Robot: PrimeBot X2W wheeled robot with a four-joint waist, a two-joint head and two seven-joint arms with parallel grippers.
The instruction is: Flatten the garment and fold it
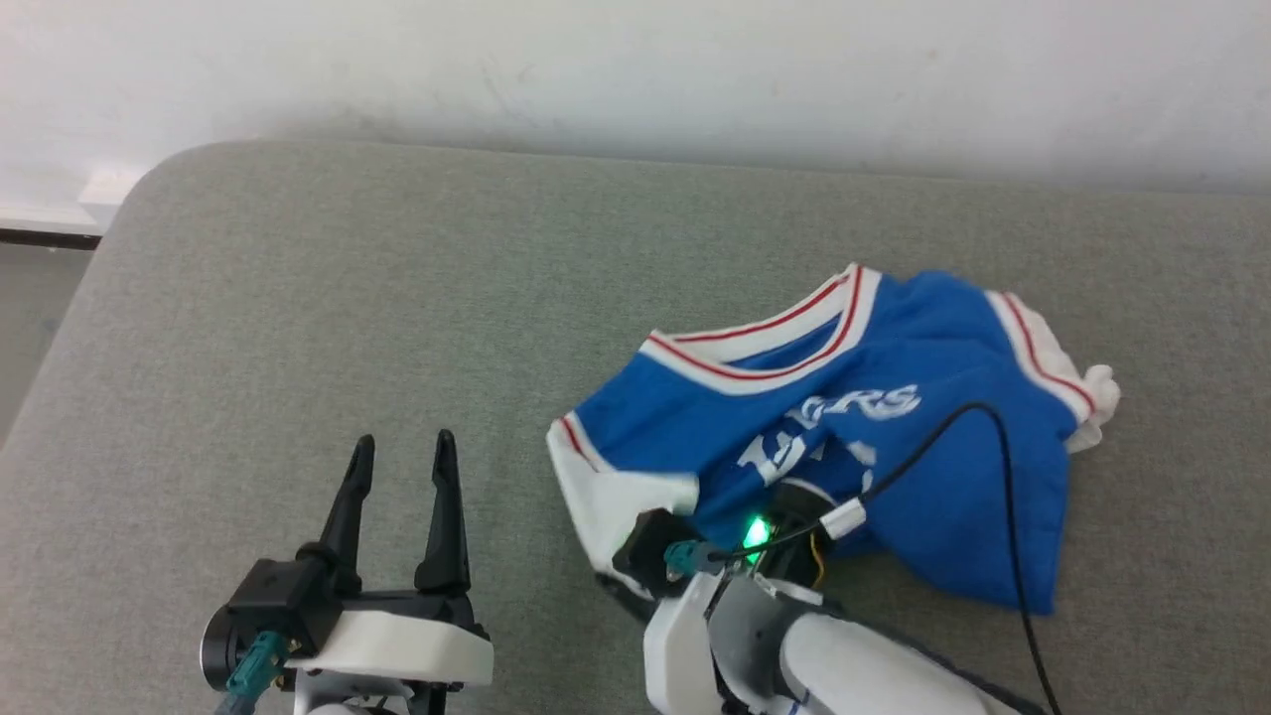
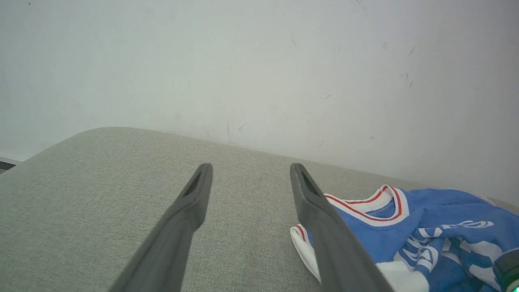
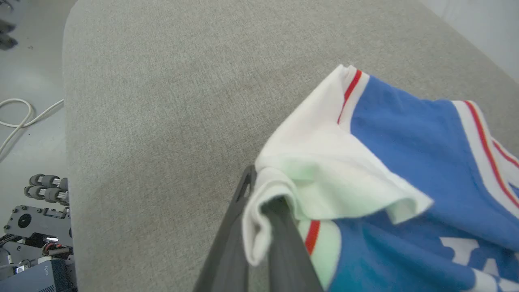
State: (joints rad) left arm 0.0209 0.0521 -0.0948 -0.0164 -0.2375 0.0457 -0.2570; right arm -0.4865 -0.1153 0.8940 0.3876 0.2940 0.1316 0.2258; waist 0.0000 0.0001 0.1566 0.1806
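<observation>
Right gripper [image 3: 261, 198], nearest: fingers pinched tight on a fold of the white sleeve [image 3: 324, 162], cloth bunched over the tips. In head view that grip sits at the garment's 7 o'clock corner. Green LED [image 1: 757, 533] is lit at the wrist; black cable [image 1: 1008, 497] loops over the blue body.

Left gripper [image 1: 403, 442], 7 o'clock of head view: jaws wide apart, nothing between them, fingers pointing 12, over bare grey cushion [image 1: 348, 278].

Garment [image 1: 933, 338]: crumpled heap right of centre on the cushion. Long axis roughly 9-to-3, collar [image 1: 765, 343] toward 12, far sleeve [image 1: 1087, 397] wadded at 3, lettering creased mid-chest.

Key relation: garment lies at 3 o'clock from the left jaws, its near sleeve edge just beside them, not touching. Right arm is nearer to that shoulder. My read: it needs a second hold there, then a spread along the 9-to-3 axis. Risk: the cable dragging on cloth.

Beyond: cushion's rounded corner at 10 o'clock, white wall [image 1: 596, 70] at 12.
</observation>
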